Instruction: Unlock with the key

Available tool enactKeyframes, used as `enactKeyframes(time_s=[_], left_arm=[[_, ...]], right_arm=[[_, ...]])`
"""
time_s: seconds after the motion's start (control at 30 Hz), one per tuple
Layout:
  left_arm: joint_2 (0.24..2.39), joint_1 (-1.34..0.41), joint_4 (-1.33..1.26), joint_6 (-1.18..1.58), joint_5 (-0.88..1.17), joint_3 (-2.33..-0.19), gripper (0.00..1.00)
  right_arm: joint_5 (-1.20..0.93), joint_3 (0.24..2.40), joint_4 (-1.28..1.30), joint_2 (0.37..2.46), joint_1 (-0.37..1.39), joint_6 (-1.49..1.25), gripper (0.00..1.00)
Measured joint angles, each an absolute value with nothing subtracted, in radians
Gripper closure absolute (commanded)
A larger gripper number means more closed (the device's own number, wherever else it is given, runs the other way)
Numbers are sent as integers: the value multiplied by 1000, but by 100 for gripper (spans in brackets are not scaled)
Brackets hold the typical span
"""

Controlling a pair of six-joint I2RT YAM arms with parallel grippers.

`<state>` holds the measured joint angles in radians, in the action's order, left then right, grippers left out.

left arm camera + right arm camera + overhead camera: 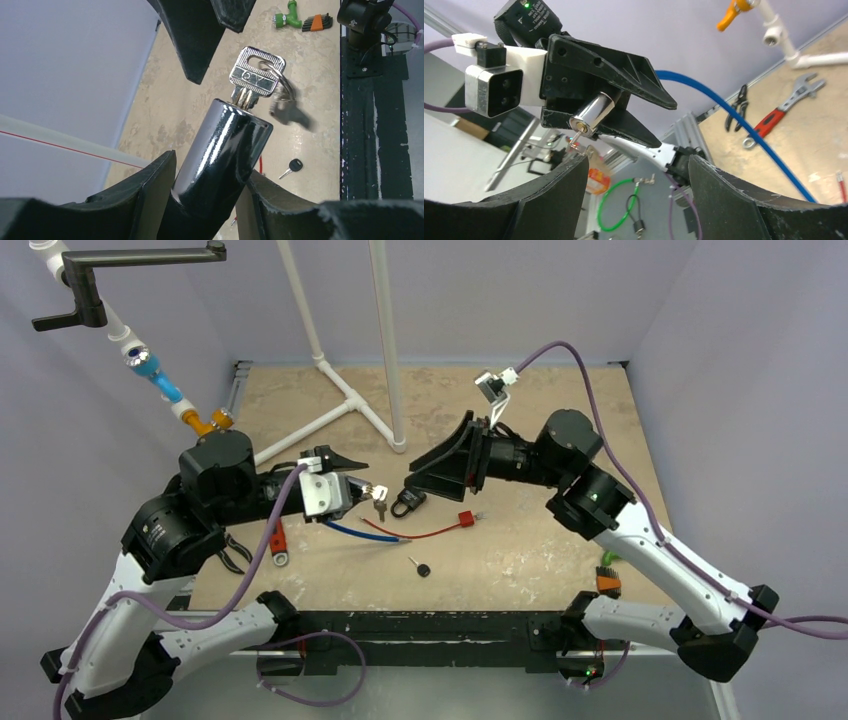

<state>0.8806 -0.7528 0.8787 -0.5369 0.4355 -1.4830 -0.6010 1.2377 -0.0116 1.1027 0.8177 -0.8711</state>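
Lock cylinder: A glossy dark metal barrel (pixel 220 160) is held off the table (pixel 560 540) between the two arms, with its keyed end turned towards the right arm.
Left gripper: The left gripper (pixel 210 195) is clenched round the barrel's body, one finger on each side.
Key: A flat silver key (pixel 256 72) is seated in the barrel's end face, and only the bow is left standing out.
Hanging weight: A second key (pixel 281 107) is hung from the bow on a ring (pixel 284 82).
Right gripper: The right gripper (pixel 639 200) is spread wide with nothing between its fingers. It is lined up on the key but apart from it.
Seating depth: The blade is probably fully home, though this cannot be confirmed from these angles.
Handling: The key is judged light, thin, stiff and smooth, so it is likely to slip if pinched at an edge. The polished barrel may twist in its grip under torque.
Where to take hold: The bow's two flat faces should be pinched squarely, close to the barrel and clear of the ring.
Stray item: A black-headed key (pixel 421 568) is left lying on the table, well apart.
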Motion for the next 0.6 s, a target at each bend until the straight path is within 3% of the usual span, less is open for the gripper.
enactKeyframes(time_s=[0.23, 0.6], left_arm=[[902, -753, 877, -535, 435, -1485, 100], [916, -754, 877, -579, 431, -1485, 100]], right_arm=[[-564, 1305, 9, 1082, 818, -757, 23], [-673, 1416, 26, 1233, 831, -781, 26]])
